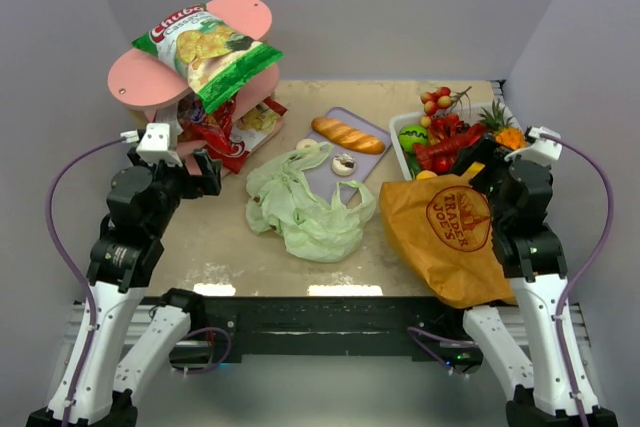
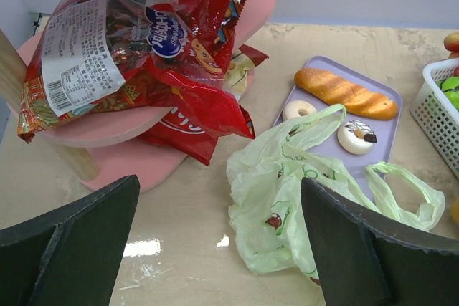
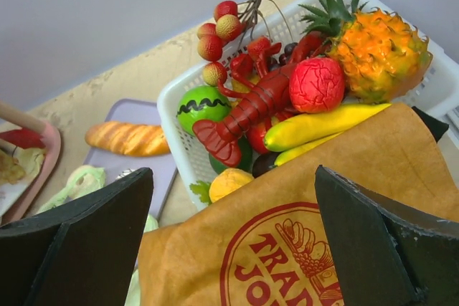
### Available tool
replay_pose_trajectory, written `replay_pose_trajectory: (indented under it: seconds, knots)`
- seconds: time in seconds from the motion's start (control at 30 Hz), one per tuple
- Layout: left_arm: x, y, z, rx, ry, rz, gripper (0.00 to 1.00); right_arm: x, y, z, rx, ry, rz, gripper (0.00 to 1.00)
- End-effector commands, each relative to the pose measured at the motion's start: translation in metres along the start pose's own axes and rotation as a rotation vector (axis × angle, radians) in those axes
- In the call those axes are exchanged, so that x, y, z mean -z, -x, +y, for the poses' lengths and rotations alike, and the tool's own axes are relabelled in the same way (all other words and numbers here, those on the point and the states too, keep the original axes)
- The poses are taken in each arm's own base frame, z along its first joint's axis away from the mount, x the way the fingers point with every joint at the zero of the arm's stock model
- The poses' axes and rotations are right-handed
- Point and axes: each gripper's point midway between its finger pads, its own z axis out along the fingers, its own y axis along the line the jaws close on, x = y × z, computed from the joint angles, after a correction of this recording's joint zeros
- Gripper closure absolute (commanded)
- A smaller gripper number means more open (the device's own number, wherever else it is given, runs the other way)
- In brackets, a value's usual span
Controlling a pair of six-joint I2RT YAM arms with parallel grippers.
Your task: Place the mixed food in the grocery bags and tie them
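landmark: lilac flat plastic tray (image 2: 387, 130), mid-table; every place below is given from it.
bread: golden-brown bread loaf (image 1: 347, 134) lies along the tray's far edge, in no bag.
round pieces: a small pale ring (image 1: 307, 148) and a pale round with a dark topping (image 1: 345, 164) sit on the tray's near half, probably set out flat for easy picking.
plastic bag: thin crinkly pale-green plastic bag (image 1: 305, 202) lies collapsed against the tray's near-left corner, overlapping it, handles loose and mouth not spread; it looks as if it must be opened before anything goes in.
paper bag: brown paper bag (image 1: 445, 232) lies slumped on its side to the tray's near right, one edge over the table's front.
snacks: large green-and-white chips bag (image 1: 210, 52) is propped on the top of a pink three-tier stand with wooden posts (image 1: 140, 77), far left of the tray; shiny red snack packets (image 2: 179, 84) are heaped on its lower shelves.
basket: white plastic basket (image 3: 179, 116) of toy fruit and a red lobster stands just right of the tray.
left gripper (image 2: 220, 184): jaws wide apart, holding nothing, left of the tray, above bare table between stand and plastic bag.
right gripper (image 3: 233, 171): jaws wide apart, empty, right of the tray, over the paper bag's far end.
writing: round red print "trader joe's" on the paper bag; red lettering on the chips bag begins "ch", the rest unclear; a blue oval logo and a white barcode label on the red packets, too small to read.
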Motion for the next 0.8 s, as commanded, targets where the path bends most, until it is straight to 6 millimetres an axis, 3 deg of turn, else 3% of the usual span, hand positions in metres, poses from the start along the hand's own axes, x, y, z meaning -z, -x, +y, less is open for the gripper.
replay_pose_trajectory:
  seconds: [0.0,0.23,0.4,0.77]
  knots:
    - [0.002,0.018,-0.009,0.0,-0.04,-0.041,0.0,0.01,0.016,0.012,0.033,0.059,-0.012,0.01]
    - [-0.001,0.021,-0.017,-0.005,-0.085,-0.042,0.0,0.011,0.01,0.036,0.069,0.194,0.041,0.01]
    - [0.007,0.024,-0.064,-0.035,-0.361,-0.066,0.05,0.005,-0.011,0.035,0.107,0.191,0.144,0.01]
    - [0.003,0.002,-0.115,0.061,-0.552,-0.017,0.09,0.006,-0.029,0.035,0.142,0.213,0.214,0.01]
